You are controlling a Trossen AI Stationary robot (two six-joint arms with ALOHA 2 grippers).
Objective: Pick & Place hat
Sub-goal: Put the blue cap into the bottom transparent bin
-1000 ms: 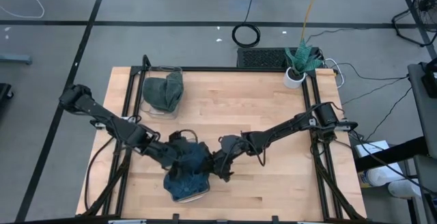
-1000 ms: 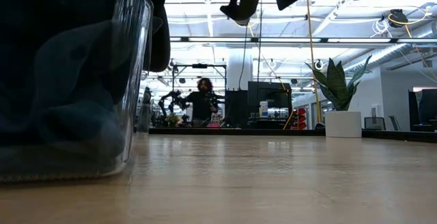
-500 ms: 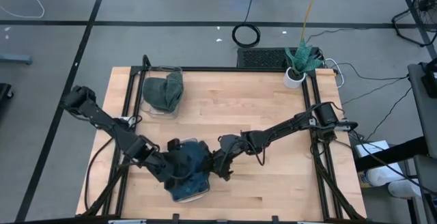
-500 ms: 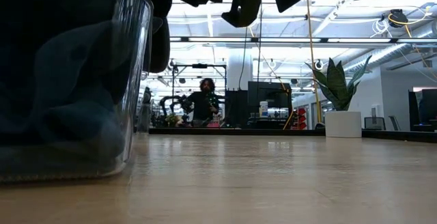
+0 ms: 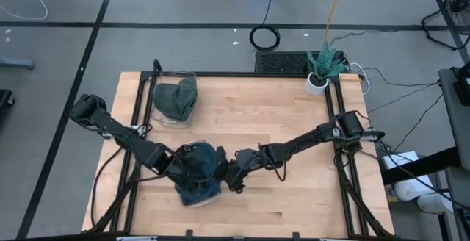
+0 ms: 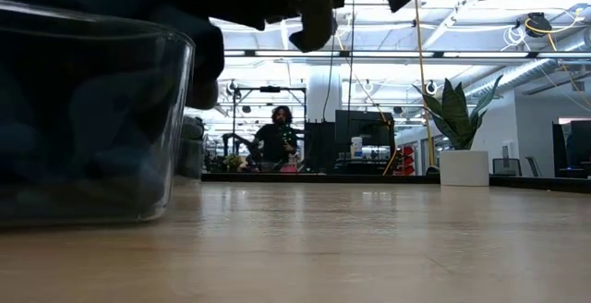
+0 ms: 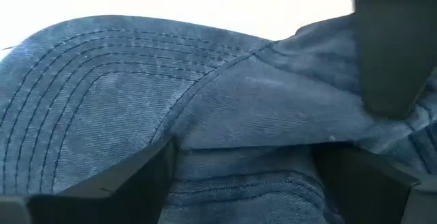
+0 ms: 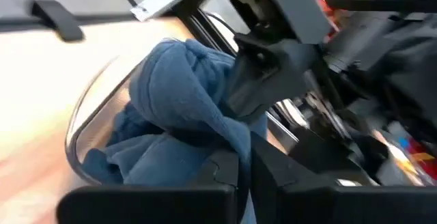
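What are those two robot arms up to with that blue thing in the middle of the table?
Both arms meet over a clear container near the front of the table, working a blue denim hat into it. The left gripper sits spread wide over the hat, while the right gripper is pinched shut on its edge. A second clear container at the back left already holds a green hat.

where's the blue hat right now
In the high view the blue hat sits in a clear container near the table's front edge, between the left gripper and right gripper.
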